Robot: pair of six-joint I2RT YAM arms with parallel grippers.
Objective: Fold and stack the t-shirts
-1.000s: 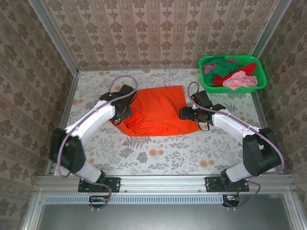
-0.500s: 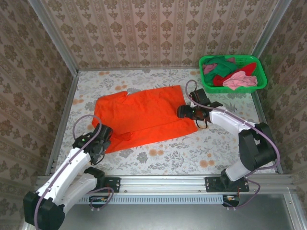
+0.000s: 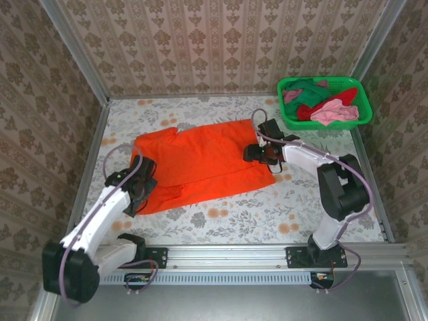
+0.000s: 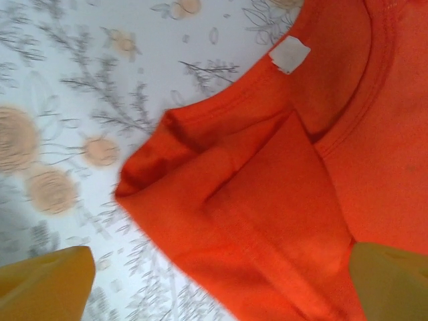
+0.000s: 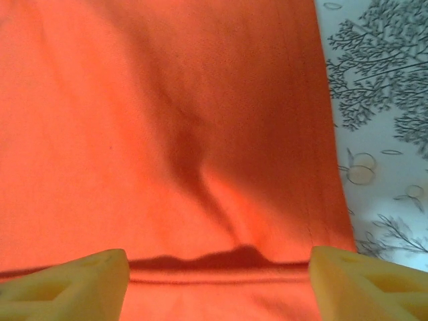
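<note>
1 shirt [image 3: 200, 164], soft & limp, will sag: pinch at hem [image 5: 221, 262] corners. L gripper [image 3: 137, 189] wide open, empty; R gripper [image 3: 263, 152] open over hem, empty

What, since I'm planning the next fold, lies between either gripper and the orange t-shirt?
Nothing visible does. The right gripper hangs directly over the orange t-shirt at its hem edge, and the left gripper is over its collar end. Both sets of jaws stand open, and nothing lies on the cloth there.
</note>
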